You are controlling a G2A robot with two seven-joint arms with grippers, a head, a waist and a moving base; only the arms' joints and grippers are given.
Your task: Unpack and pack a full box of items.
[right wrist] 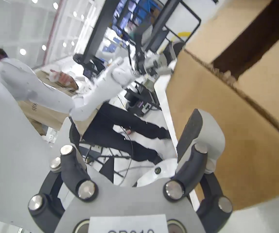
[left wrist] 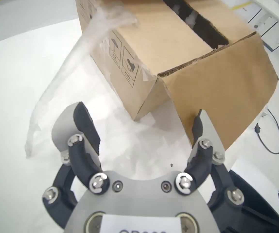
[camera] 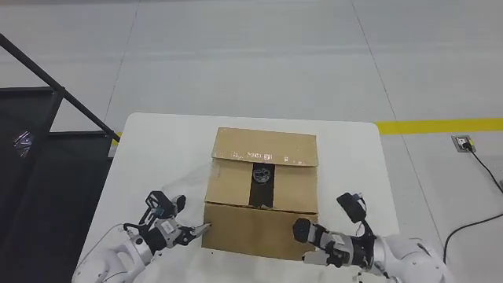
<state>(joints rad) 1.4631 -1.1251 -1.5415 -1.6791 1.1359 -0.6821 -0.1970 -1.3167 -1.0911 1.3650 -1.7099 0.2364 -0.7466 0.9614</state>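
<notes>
- The left gripper (camera: 196, 232) (left wrist: 143, 127) has its jaws spread wide and holds nothing; only bare white table (camera: 157, 149) (left wrist: 15, 86) lies between them.
- The cardboard box (camera: 236, 196) (left wrist: 168, 42) (right wrist: 239, 127) stands on the table just ahead of both grippers.
- Its near flap (camera: 259, 232) (left wrist: 222, 93) hangs outward and down toward them.
- One left fingertip (left wrist: 199, 122) sits at the lower corner of that flap; I cannot tell whether they touch.
- Outside the other left finger, a strip of clear tape (left wrist: 64, 73) slopes from the box's side wall down to the table, across the way to that wall.
- The right gripper (camera: 308, 244) (right wrist: 120, 127) is also wide open and empty.
- The near flap stands just beside the back of one right finger (right wrist: 195, 127), outside the jaws.
- Beyond both grippers the box's two top flaps nearly meet, leaving a dark gap (camera: 263, 189) (left wrist: 193, 20).
- A small greyish item (camera: 262, 175) shows in the gap, too small to identify.
- The far flap (camera: 267, 145) lies forward over the far ends of the two top flaps.
- A black cable (camera: 471, 220) trails on the floor off the table, well to the right gripper's outer side.
</notes>
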